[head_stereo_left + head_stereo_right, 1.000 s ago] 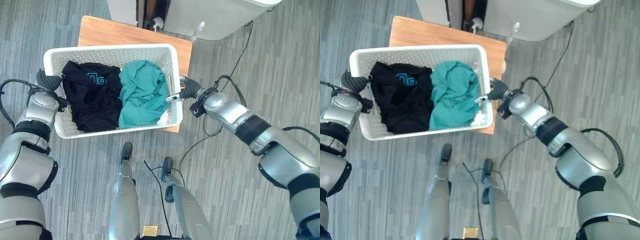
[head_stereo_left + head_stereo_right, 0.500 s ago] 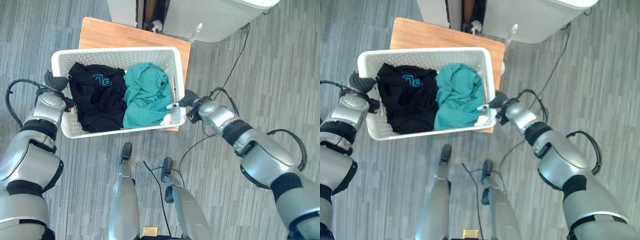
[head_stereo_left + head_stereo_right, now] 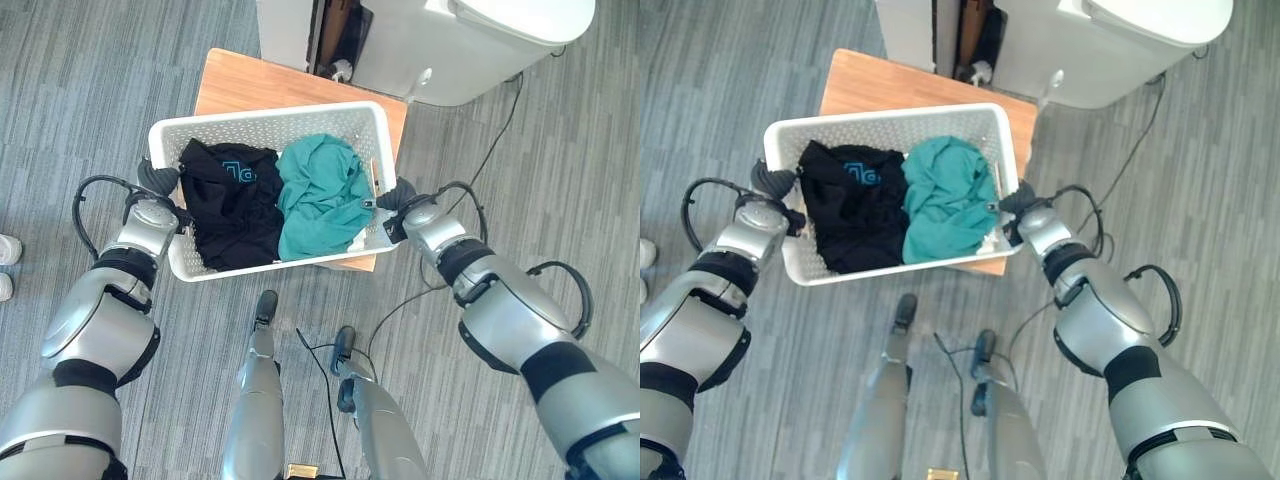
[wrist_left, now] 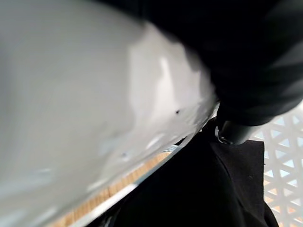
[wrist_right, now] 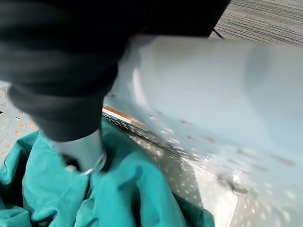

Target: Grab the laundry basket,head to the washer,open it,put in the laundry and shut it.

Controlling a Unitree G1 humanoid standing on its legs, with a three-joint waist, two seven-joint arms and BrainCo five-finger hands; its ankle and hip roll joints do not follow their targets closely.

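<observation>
Left hand is gripping the white laundry basket (image 3: 268, 126) at one end, right hand (image 3: 395, 197) closing on its rim at the other, over the wooden counter (image 3: 250, 85).

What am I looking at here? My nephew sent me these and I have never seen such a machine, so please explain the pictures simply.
This is a two-legged humanoid robot with silver-grey arms. Two pictures come from cameras in its head, looking down; two come from cameras on its wrists, very close up.

From the head you see a white laundry basket resting on a small wooden table. Inside lie a black garment and a teal garment. Behind stands a white toilet.

The left hand grips the basket's one short end and the right hand is closing on the other. In each wrist view, the thumb hooks over the rim, against the clothes. It looks almost ready to lift the basket. A person's shoes show at the edge.
</observation>
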